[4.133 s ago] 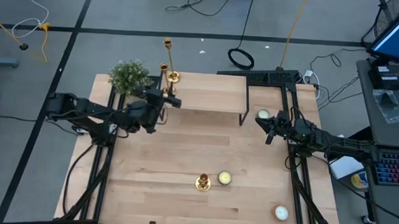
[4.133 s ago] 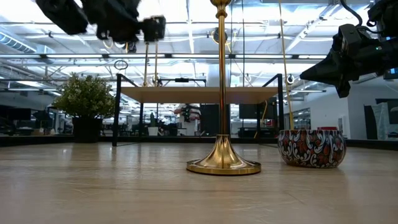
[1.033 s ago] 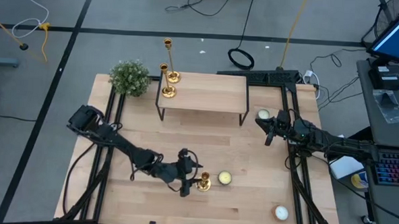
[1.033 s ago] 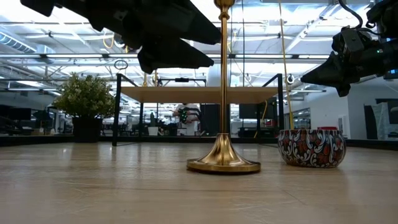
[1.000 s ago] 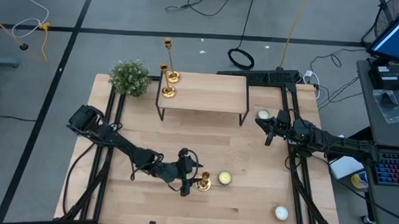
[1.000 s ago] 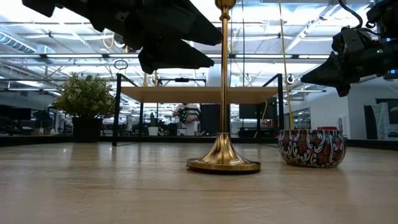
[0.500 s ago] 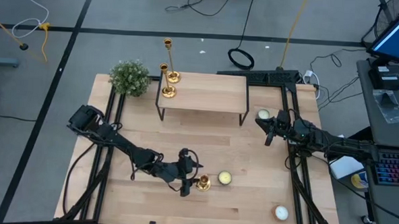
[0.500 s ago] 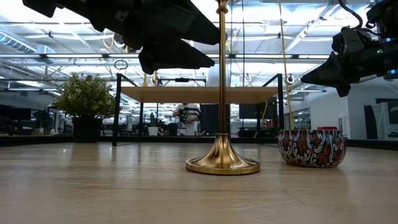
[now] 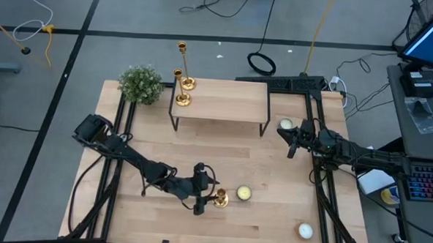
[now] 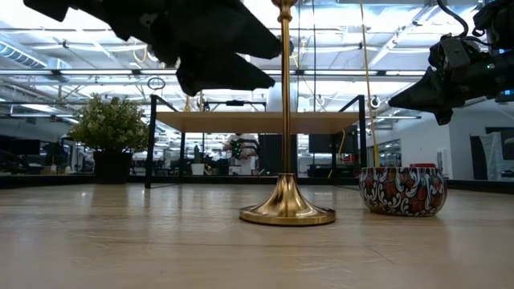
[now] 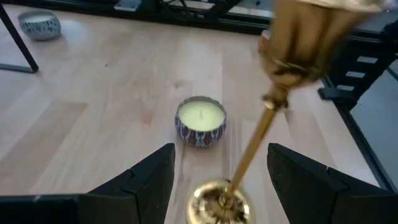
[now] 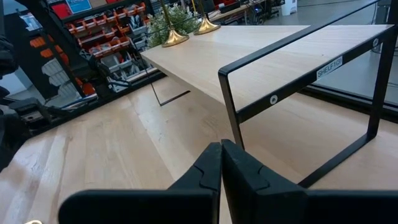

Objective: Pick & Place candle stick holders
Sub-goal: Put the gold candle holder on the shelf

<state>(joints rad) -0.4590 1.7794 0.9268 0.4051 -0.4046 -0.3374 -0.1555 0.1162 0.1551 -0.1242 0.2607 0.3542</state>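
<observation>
So far, we see two shiny gold candle stick holders standing on the small wooden shelf with black metal legs at the back of the table. That part looks done. The third tall gold candle stick holder stands near the front, just beside a little painted candle tin. Our left gripper is part open just short of its stem, not squeezing yet. Our right gripper waits, pressed together, near the shelf.
</observation>
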